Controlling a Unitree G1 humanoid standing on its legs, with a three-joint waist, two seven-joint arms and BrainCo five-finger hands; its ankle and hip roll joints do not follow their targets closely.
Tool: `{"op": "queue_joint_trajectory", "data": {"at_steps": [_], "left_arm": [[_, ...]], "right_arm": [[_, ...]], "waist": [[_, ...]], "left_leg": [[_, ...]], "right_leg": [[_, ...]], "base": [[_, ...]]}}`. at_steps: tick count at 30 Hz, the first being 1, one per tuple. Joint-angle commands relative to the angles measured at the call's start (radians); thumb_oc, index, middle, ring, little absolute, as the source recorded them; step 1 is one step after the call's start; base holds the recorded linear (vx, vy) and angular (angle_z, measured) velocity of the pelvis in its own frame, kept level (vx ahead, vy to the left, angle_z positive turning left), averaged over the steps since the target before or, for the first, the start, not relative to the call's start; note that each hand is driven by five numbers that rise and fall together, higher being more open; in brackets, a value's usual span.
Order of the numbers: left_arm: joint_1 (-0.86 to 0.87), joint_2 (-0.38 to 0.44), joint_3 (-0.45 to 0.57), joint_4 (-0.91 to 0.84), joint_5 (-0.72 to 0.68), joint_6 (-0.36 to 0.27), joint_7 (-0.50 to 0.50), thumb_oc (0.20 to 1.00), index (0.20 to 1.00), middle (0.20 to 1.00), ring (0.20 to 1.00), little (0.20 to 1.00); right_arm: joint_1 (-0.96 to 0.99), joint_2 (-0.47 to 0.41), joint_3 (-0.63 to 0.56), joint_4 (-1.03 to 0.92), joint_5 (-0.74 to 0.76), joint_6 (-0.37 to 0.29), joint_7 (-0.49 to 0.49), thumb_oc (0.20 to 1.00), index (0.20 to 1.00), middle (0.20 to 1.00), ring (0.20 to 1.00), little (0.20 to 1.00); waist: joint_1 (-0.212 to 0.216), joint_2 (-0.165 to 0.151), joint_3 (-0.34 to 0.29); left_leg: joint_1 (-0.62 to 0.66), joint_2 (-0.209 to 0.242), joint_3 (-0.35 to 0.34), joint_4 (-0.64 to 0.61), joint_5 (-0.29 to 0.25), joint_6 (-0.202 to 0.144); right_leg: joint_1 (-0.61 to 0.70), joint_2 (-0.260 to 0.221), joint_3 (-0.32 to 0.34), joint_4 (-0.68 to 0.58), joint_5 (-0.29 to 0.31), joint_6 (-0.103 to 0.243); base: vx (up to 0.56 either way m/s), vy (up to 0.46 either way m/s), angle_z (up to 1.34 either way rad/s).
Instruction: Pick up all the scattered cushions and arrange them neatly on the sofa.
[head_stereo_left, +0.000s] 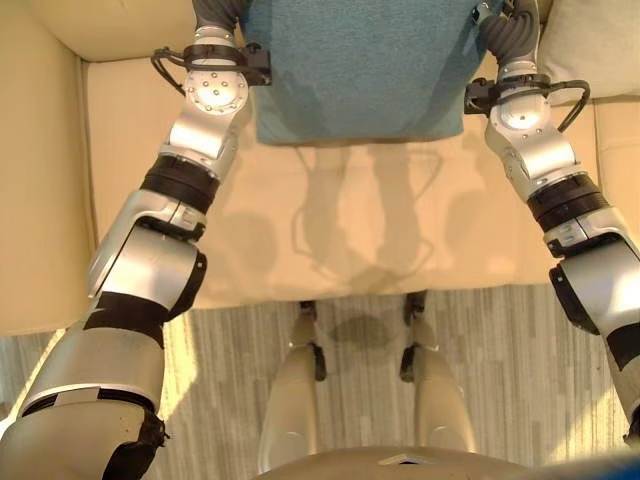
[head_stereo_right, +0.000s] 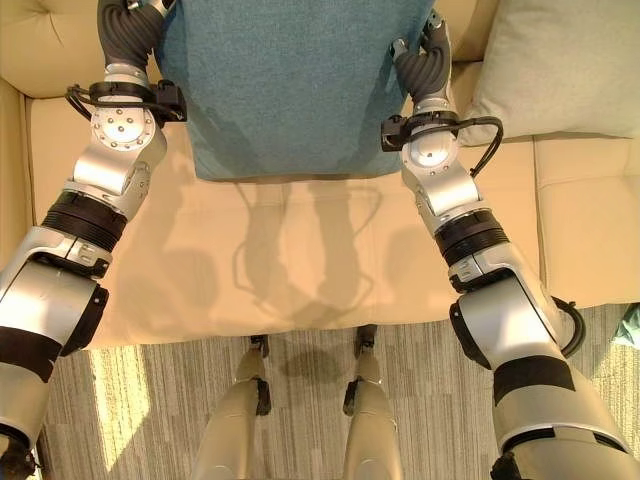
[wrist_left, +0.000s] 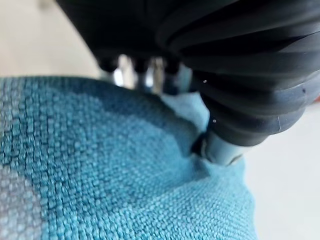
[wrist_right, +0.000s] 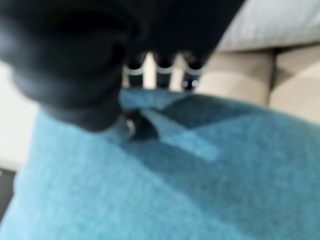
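Observation:
A teal cushion (head_stereo_right: 290, 85) stands upright on the beige sofa seat (head_stereo_right: 300, 270), held between both hands at its side edges. My left hand (head_stereo_left: 215, 15) grips its left edge. In the left wrist view the thumb (wrist_left: 220, 147) digs into the teal cushion (wrist_left: 100, 165) while the fingers (wrist_left: 140, 70) wrap over the rim. My right hand (head_stereo_right: 425, 45) grips the right edge the same way: the thumb (wrist_right: 127, 125) presses the fabric (wrist_right: 175, 185) and the fingers (wrist_right: 160, 67) curl behind it.
A pale grey cushion (head_stereo_right: 560, 70) leans against the sofa back to the right of the teal one. The sofa's left armrest (head_stereo_left: 40, 200) borders the seat. A striped grey rug (head_stereo_left: 230, 350) lies in front of the sofa.

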Motion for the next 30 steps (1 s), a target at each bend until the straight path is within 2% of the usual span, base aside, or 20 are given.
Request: {"op": "queue_joint_trajectory", "data": {"at_steps": [1, 10, 11, 12, 15, 19, 20, 24, 28, 30], "left_arm": [[-0.096, -0.026, -0.049, -0.090, 0.020, -0.106, -0.030, 0.200, 0.200, 0.200, 0.200, 0.200], [-0.052, -0.013, -0.027, -0.046, 0.018, -0.099, -0.037, 0.200, 0.200, 0.200, 0.200, 0.200], [-0.052, -0.017, -0.023, -0.032, 0.015, -0.097, -0.032, 0.423, 0.423, 0.423, 0.423, 0.423], [-0.072, -0.027, -0.026, 0.014, 0.014, -0.088, -0.022, 1.000, 1.000, 1.000, 1.000, 1.000], [-0.140, -0.019, -0.047, 0.074, 0.005, -0.076, -0.014, 1.000, 1.000, 1.000, 1.000, 1.000], [-0.133, 0.037, -0.046, 0.040, 0.020, -0.068, -0.018, 1.000, 1.000, 1.000, 1.000, 1.000], [-0.110, 0.082, -0.041, 0.020, 0.033, -0.064, -0.031, 1.000, 1.000, 1.000, 1.000, 1.000], [-0.015, 0.180, 0.005, -0.054, 0.069, -0.062, -0.049, 1.000, 1.000, 1.000, 1.000, 1.000], [0.069, 0.220, 0.049, -0.130, 0.076, -0.063, -0.062, 1.000, 1.000, 1.000, 1.000, 1.000], [0.223, 0.261, 0.142, -0.238, 0.063, -0.078, -0.096, 1.000, 1.000, 1.000, 1.000, 1.000]], "right_arm": [[-0.183, 0.065, 0.031, -0.044, -0.048, -0.106, 0.057, 0.200, 0.200, 0.200, 0.200, 0.200], [-0.175, 0.037, 0.042, 0.014, -0.086, -0.085, 0.061, 0.200, 0.200, 0.200, 0.200, 0.200], [-0.179, 0.031, 0.044, 0.025, -0.094, -0.082, 0.051, 0.288, 0.288, 0.288, 0.288, 0.288], [-0.203, 0.012, 0.065, 0.068, -0.122, -0.068, 0.033, 1.000, 1.000, 1.000, 1.000, 1.000], [-0.258, -0.037, 0.109, 0.142, -0.141, -0.033, 0.013, 1.000, 1.000, 1.000, 1.000, 1.000], [-0.212, -0.092, 0.078, 0.114, -0.147, -0.015, 0.010, 1.000, 1.000, 1.000, 1.000, 1.000], [-0.167, -0.129, 0.051, 0.095, -0.153, -0.022, 0.014, 1.000, 1.000, 1.000, 1.000, 1.000], [-0.032, -0.207, -0.051, 0.044, -0.164, -0.039, 0.007, 1.000, 1.000, 1.000, 1.000, 1.000], [0.061, -0.247, -0.110, -0.014, -0.189, -0.039, 0.004, 1.000, 1.000, 1.000, 1.000, 1.000], [0.224, -0.291, -0.215, -0.090, -0.209, -0.045, 0.020, 1.000, 1.000, 1.000, 1.000, 1.000]], "waist": [[0.030, -0.061, -0.035], [0.035, -0.067, -0.032], [0.034, -0.067, -0.035], [0.031, -0.070, -0.037], [0.029, -0.077, -0.034], [0.027, -0.081, -0.036], [0.026, -0.084, -0.045], [0.019, -0.082, -0.069], [0.016, -0.082, -0.083], [0.012, -0.086, -0.101]], "left_leg": [[0.025, -0.010, -0.031, -0.030, -0.030, -0.123], [-0.050, -0.008, -0.052, -0.030, -0.012, -0.126], [-0.054, -0.009, -0.052, -0.030, -0.011, -0.127], [-0.058, -0.008, -0.051, -0.030, -0.010, -0.130], [-0.059, -0.007, -0.050, -0.030, -0.006, -0.137], [-0.042, -0.007, -0.050, -0.030, -0.012, -0.139], [-0.026, -0.006, -0.047, -0.030, -0.015, -0.141], [0.022, -0.004, -0.037, -0.030, -0.030, -0.141], [0.048, -0.002, -0.034, -0.030, -0.038, -0.141], [0.092, 0.001, -0.030, -0.030, -0.051, -0.138]], "right_leg": [[-0.008, 0.020, 0.021, -0.027, -0.007, 0.063], [-0.080, 0.022, 0.026, -0.027, 0.000, 0.068], [-0.083, 0.022, 0.028, -0.027, -0.001, 0.068], [-0.086, 0.022, 0.025, -0.027, -0.001, 0.069], [-0.082, 0.019, 0.013, -0.027, 0.007, 0.072], [-0.059, 0.018, 0.001, -0.027, 0.004, 0.073], [-0.041, 0.017, -0.006, -0.027, 0.001, 0.072], [0.010, 0.015, -0.019, -0.027, -0.007, 0.071], [0.037, 0.016, -0.024, -0.027, -0.014, 0.070], [0.084, 0.016, -0.033, -0.027, -0.027, 0.067]], "base": [[0.00, 0.000, 0.00], [-0.01, -0.008, 0.02], [0.00, 0.000, 0.00], [-0.01, -0.036, 0.05], [-0.02, -0.043, 0.12], [0.00, -0.012, 0.07], [0.00, 0.000, 0.00], [0.01, -0.005, 0.02], [0.02, -0.003, 0.06], [0.03, -0.016, 0.03]]}}
